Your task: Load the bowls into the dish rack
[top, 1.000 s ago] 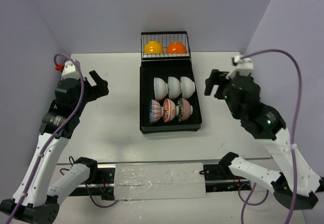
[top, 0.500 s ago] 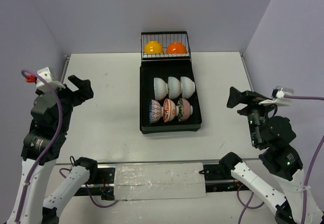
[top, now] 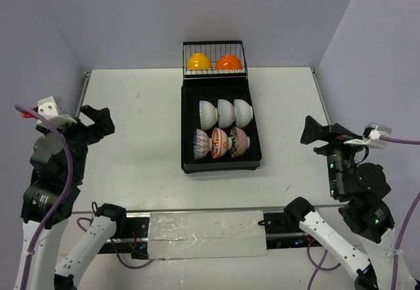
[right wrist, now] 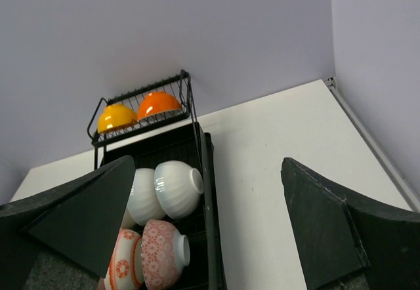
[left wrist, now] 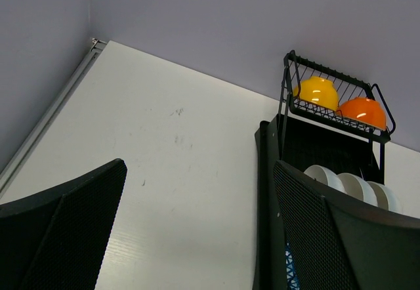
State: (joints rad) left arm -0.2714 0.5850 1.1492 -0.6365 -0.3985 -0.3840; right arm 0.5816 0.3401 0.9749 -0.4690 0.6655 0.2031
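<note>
Black dish rack (top: 221, 165) | eight bowls (top: 226, 113) loaded | left claw (top: 98, 122) released | right claw (top: 310, 132) released

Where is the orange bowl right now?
In the top view, the orange bowl sits in the raised wire end of the dish rack, at the far side of the table, just right of the yellow bowl.
</note>
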